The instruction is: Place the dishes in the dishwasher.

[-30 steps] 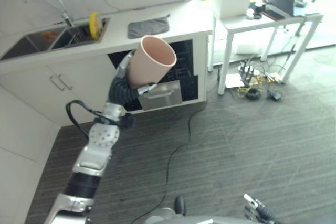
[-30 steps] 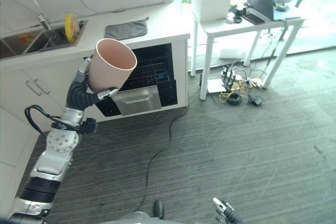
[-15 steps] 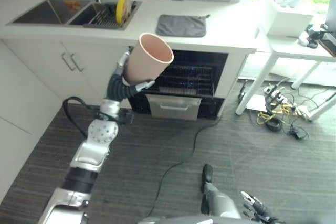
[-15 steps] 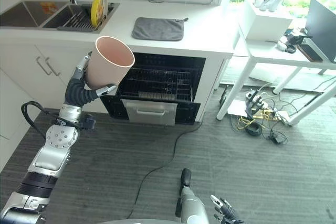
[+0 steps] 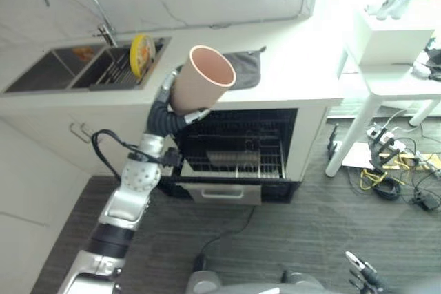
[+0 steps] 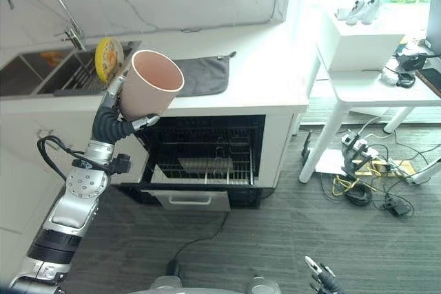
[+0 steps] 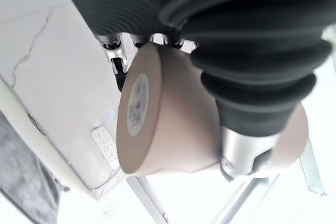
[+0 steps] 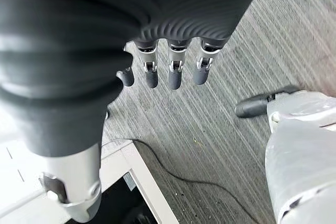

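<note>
Gripping the pink cup [image 5: 202, 79] — left robot hand [image 7: 231, 103] curled round it

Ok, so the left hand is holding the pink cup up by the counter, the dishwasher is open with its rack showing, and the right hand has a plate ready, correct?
Not quite: the right hand holds nothing, its fingers hanging relaxed over the floor in the right wrist view. The left hand does hold the pink cup, and the dishwasher is open.
</note>
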Controlling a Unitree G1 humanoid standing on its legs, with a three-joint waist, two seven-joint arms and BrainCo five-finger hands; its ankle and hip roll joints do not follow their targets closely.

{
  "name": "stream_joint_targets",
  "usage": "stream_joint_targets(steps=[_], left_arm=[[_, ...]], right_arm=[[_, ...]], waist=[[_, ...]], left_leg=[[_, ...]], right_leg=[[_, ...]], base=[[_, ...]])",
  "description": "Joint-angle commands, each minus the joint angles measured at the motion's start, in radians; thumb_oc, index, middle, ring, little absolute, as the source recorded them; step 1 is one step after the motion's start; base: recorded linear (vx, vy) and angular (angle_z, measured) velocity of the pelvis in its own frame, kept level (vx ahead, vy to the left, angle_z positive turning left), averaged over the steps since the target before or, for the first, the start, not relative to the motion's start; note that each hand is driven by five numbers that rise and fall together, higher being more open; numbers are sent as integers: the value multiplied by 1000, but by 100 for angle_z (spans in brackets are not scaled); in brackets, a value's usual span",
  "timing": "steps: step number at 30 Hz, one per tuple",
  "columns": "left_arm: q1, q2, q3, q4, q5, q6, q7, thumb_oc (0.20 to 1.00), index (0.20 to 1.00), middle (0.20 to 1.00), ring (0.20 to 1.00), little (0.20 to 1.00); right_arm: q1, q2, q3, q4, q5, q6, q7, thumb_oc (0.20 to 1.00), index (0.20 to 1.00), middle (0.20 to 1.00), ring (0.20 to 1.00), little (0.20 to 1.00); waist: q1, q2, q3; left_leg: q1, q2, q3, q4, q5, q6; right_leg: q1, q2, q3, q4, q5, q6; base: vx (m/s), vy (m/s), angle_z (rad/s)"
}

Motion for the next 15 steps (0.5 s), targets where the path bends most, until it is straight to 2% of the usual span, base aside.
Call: stream_joint_targets(steps=[1,2,3,4,5,7,8,9,11,14,15], left_arm=[[-49,49,17,-54,-11,-46,12,200,200,200,200,200],[-55,51,12,-48,-8,-46,14,200,200,200,200,200],[-85,62,-10,-24,5,-29,34,200,200,200,200,200],[-83,69,-3,-20,14,-15,44,200,200,200,200,200],[-72,95,19,-34,-1,2,55,200,200,200,200,200],[-72,106,23,-36,-16,5,47,200,200,200,200,200],[-68,102,26,-36,-23,1,28,200,200,200,200,200],[-59,92,28,-45,-23,1,22,200,200,200,200,200],[-40,65,9,-44,-42,-11,19,200,200,200,200,200],[-14,13,-9,-49,-160,-8,17,200,200,200,200,200],[0,-17,-13,-30,-208,5,78,200,200,200,200,200]], right_arm=[[-16,80,-29,-33,61,-16,-28,1000,1000,1000,1000,1000],[-13,83,-32,-33,65,-13,-30,1000,1000,1000,1000,1000],[-6,107,-41,-18,46,-10,-30,1000,1000,1000,1000,1000],[-7,118,-32,-18,30,-2,-28,1000,1000,1000,1000,1000],[-18,134,0,-37,13,5,-35,1000,1000,1000,1000,1000],[-16,134,1,-37,8,6,-35,1000,1000,1000,1000,1000],[-16,134,0,-33,12,8,-40,1000,1000,1000,1000,1000],[-19,133,1,-38,8,12,-43,1000,1000,1000,1000,1000],[-26,140,1,-64,134,-6,-75,1000,1000,1000,1000,1000],[-27,120,-42,-149,191,-97,-120,1000,1000,1000,1000,1000],[-26,120,-68,-209,319,-118,-176,1000,1000,1000,1000,1000]], waist=[[5,-27,-30],[2,-28,-30],[2,-39,-35],[17,-44,-39],[32,-54,-44],[28,-61,-42],[29,-64,-46],[33,-65,-50],[35,-67,-65],[26,-70,-74],[21,-71,-73]], left_leg=[[18,-88,39,19,-53,80],[21,-93,47,15,-56,87],[35,-134,78,-7,-74,124],[45,-152,113,-23,-84,140],[66,-172,178,-59,-95,159],[69,-178,186,-60,-104,166],[74,-178,193,-70,-99,168],[76,-169,211,-77,-94,162],[78,-140,257,-83,-82,145],[85,-119,274,-75,-68,120],[92,-116,273,-73,-68,113]], right_leg=[[-56,-83,33,81,-52,86],[-57,-92,32,82,-45,91],[-75,-123,27,83,19,121],[-92,-133,-5,91,51,130],[-131,-92,-43,58,73,139],[-137,-85,-40,40,84,140],[-127,-75,-32,15,72,137],[-108,-70,-52,-16,67,133],[-63,-62,-90,-67,59,120],[-10,-36,-95,-126,52,96],[3,-31,-93,-140,56,94]], base=[[93,473,28],[50,337,40],[54,399,8],[65,480,-94],[41,234,-119],[77,11,-122],[112,-102,-57],[121,-131,37],[113,-158,39],[78,-132,0],[83,-118,-9]])
